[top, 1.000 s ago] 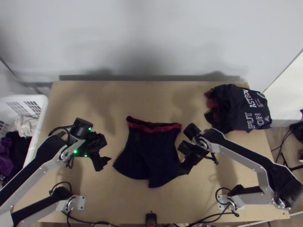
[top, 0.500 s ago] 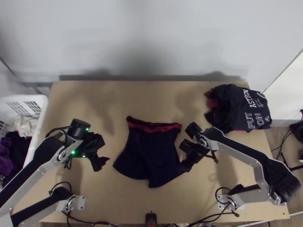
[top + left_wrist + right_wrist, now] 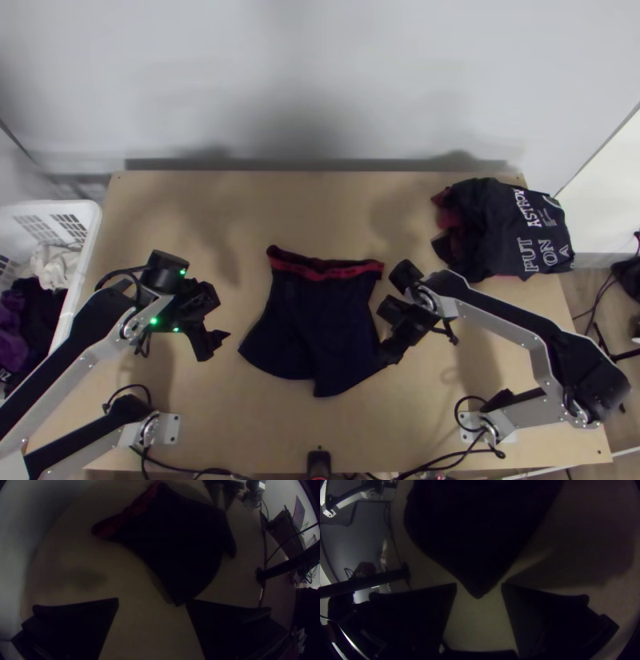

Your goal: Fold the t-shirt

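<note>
On the table [image 3: 304, 208], a dark cloth [image 3: 312, 336] is lying between two grippers.
The table is carrying the cloth about in its middle; the left basket [image 3: 96, 232] is being cut off by the top view's edge. The cloth is lying rather flat, narrower at the far side and widening towards the near side, where its outline is making a step. Its dark colour is hiding any folds inside, so I am not able to tell how many layers are lying there. The left gripper [image 3: 222, 320] is standing beside the cloth, fingers well apart. The right gripper [image 3: 386, 332] is covering part of the cloth's right side; its fingers are standing apart, with a pointed corner [image 3: 478, 588] showing between them. A red band [image 3: 328, 274] is running along the far edge.
</note>
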You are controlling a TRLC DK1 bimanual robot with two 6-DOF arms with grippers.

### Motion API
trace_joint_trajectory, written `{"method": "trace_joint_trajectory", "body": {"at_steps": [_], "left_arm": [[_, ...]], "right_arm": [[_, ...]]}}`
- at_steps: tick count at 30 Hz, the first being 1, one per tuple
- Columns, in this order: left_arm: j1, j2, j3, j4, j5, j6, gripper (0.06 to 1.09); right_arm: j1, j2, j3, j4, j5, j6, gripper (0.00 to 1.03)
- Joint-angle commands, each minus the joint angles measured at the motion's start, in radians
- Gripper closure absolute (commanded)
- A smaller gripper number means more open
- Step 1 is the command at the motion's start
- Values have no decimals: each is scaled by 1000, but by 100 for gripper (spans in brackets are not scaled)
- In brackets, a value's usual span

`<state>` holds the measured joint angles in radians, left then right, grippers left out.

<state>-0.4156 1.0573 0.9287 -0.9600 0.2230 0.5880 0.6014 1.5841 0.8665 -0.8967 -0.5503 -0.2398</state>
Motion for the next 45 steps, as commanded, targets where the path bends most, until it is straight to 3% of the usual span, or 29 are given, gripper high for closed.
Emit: {"method": "trace_joint_trajectory", "body": {"at_steps": [1, 7, 11, 21, 27, 36, 45], "left_arm": [[15, 1, -2, 1, -1, 13, 10], [17, 0, -5, 1, -1, 13, 10], [17, 0, -8, 1, -1, 15, 10], [24, -6, -18, 1, -1, 26, 10], [28, -11, -13, 1, -2, 26, 10], [23, -16, -10, 0, -2, 29, 10], [14, -17, 9, -19, -2, 30, 10]], "right_arm": [[12, 17, 2, 22, 1, 13, 40], [37, 20, 0, 35, 1, 27, 41], [44, 28, 0, 44, 1, 27, 49], [54, 37, -26, 90, 1, 25, 100], [54, 7, -24, 56, 1, 22, 100], [-48, -153, -50, -134, 1, -58, 100], [-34, -219, -89, -245, 3, -81, 100]]}}
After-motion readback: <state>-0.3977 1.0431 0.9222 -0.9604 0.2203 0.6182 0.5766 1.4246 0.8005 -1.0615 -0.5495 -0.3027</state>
